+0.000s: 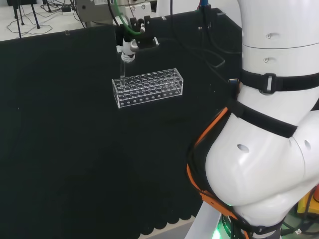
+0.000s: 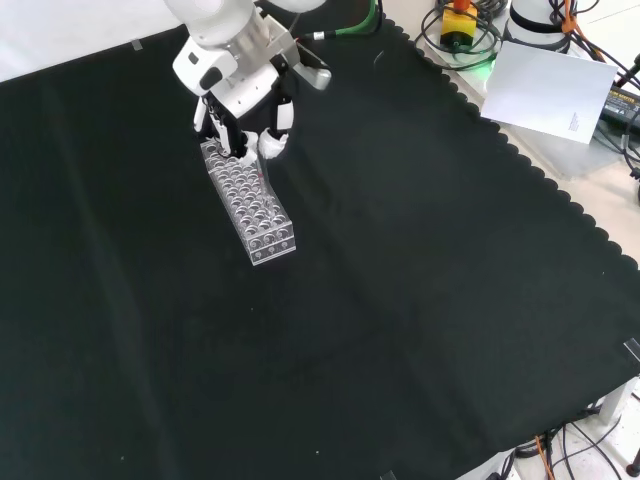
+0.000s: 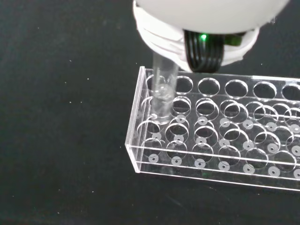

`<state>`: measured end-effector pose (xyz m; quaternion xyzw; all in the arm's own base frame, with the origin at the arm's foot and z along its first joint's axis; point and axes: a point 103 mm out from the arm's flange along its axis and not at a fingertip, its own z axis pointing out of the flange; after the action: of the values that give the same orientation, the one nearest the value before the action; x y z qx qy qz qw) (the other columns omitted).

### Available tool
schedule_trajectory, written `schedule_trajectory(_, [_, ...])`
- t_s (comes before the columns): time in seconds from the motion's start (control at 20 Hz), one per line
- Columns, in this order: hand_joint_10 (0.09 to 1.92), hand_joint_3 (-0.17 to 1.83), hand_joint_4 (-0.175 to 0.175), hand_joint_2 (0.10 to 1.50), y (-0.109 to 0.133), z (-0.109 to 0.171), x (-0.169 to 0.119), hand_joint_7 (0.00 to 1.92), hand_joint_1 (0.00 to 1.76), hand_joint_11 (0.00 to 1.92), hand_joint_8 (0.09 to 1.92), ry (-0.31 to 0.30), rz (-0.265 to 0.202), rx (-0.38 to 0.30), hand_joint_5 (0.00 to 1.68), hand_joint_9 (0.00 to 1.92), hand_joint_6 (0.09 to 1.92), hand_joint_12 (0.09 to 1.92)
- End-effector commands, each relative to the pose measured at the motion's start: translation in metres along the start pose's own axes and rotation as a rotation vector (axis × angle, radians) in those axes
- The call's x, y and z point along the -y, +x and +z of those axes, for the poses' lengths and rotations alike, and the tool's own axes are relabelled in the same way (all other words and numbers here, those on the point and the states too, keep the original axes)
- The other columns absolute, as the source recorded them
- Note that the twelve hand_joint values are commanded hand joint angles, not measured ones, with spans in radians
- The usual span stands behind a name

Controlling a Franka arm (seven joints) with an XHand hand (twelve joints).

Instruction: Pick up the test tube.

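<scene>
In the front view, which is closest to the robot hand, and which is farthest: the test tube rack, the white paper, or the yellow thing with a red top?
1. Test tube rack: right under the robot hand.
2. Yellow thing: top edge, beyond the cloth.
3. White paper: upper right corner.

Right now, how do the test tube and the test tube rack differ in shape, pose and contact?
The test tube is a slim round cylinder standing upright; the test tube rack is a long, low box with rows of round holes, lying flat. The tube's top is at the hand and its lower end hangs just above the holes at one end of the rack; the rack rests on the black cloth. Both are clear.
</scene>
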<state>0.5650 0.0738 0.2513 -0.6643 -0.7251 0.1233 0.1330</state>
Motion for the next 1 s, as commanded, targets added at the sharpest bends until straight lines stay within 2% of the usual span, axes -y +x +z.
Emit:
schedule_trajectory(0.05, [0.31,0.7,-0.175,0.59,-0.005,-0.012,0.005,1.4,1.43,0.69,0.75,-0.009,0.0,-0.008,1.3,1.36,0.6,1.24])
schedule_trajectory(0.3, [0.31,0.71,-0.175,0.59,-0.016,-0.034,0.013,1.4,1.43,0.69,0.75,-0.029,0.008,-0.01,1.3,1.36,0.59,1.24])
schedule_trajectory(1.0, [0.3,0.71,-0.175,0.59,-0.028,-0.065,0.038,1.41,1.43,0.69,0.75,-0.071,0.024,-0.008,1.3,1.36,0.59,1.24])
